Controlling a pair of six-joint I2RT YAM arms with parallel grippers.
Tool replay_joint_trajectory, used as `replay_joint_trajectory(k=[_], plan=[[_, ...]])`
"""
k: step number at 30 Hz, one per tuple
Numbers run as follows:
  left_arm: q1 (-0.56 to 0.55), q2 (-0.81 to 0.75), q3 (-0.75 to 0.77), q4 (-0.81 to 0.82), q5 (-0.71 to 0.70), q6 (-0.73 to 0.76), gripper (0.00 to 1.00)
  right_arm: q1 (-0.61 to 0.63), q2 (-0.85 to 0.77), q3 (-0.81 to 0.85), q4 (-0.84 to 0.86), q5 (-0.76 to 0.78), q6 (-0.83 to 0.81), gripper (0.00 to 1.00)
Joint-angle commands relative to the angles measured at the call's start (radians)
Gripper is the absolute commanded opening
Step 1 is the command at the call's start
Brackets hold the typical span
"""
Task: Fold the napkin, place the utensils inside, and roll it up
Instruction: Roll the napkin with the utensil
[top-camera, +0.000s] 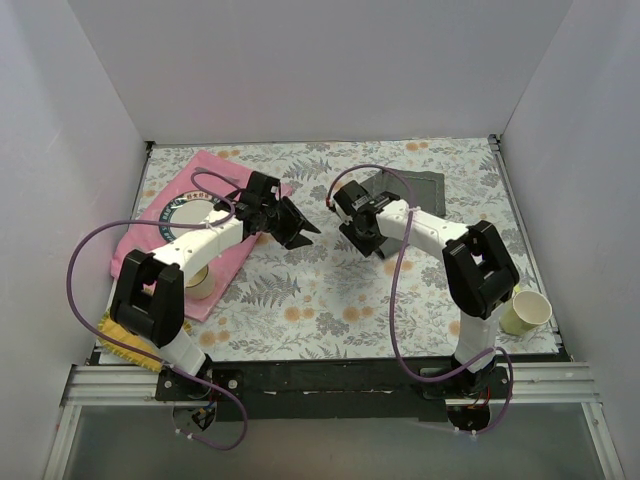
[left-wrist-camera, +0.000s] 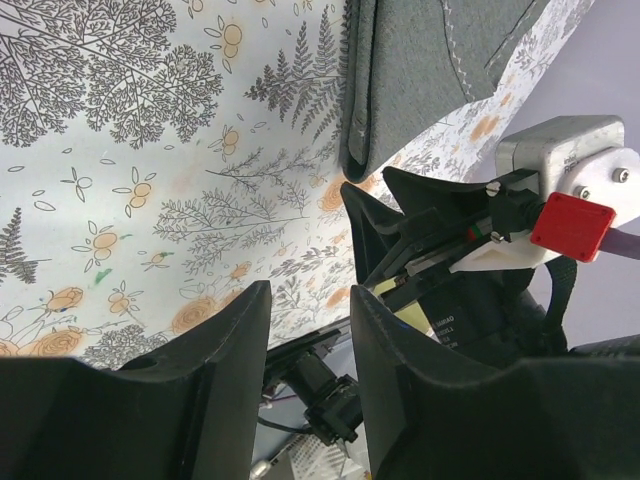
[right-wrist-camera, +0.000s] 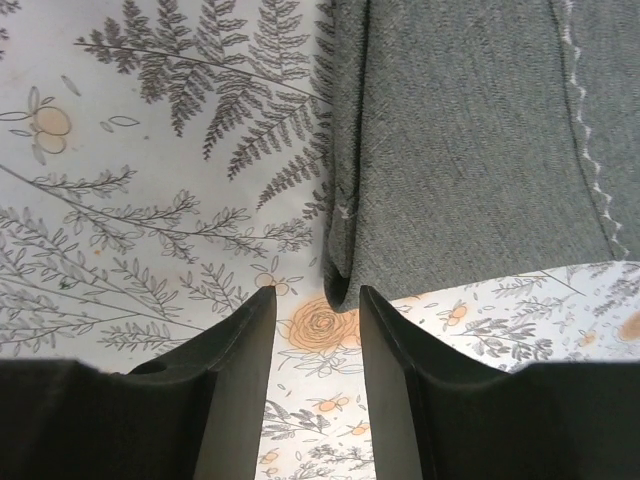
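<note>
You have one napkin (top-camera: 408, 190), folded and lying flat on the tabletop (top-camera: 320, 290), in the upper centre-right of the overhead view.

There are two grippers:
- The left gripper (top-camera: 300, 228) is released, its jaws parted and empty, left of the napkin.
- The right gripper (right-wrist-camera: 317, 300) is also released and empty. Its tips stop just short of the napkin's folded corner.

Around them:
- One pink placemat (top-camera: 180, 215) lies at the left.
- One yellow cloth (top-camera: 120, 335) lies at the lower left.
- There are two cups. One cup (top-camera: 200, 283) sits on the placemat, partly hidden by the left arm. One cup (top-camera: 527, 312) stands at the lower right.
</note>
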Motion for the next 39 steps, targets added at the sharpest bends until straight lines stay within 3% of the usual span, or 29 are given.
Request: replay_joint_trajectory(k=[1,18,39], plan=[[0.004,-0.008,-0.015,0.049,0.029,-0.034,0.36,0.018,0.024,0.0,0.051,0.108,-0.023,0.48],[0.056,-0.087,-0.153,0.085,0.027,-0.058,0.34,0.053,0.106,0.008,0.132,0.216,-0.032,0.48],[0.122,-0.104,-0.184,0.105,0.063,-0.051,0.34,0.096,0.153,-0.1,0.307,0.389,-0.038,0.31]])
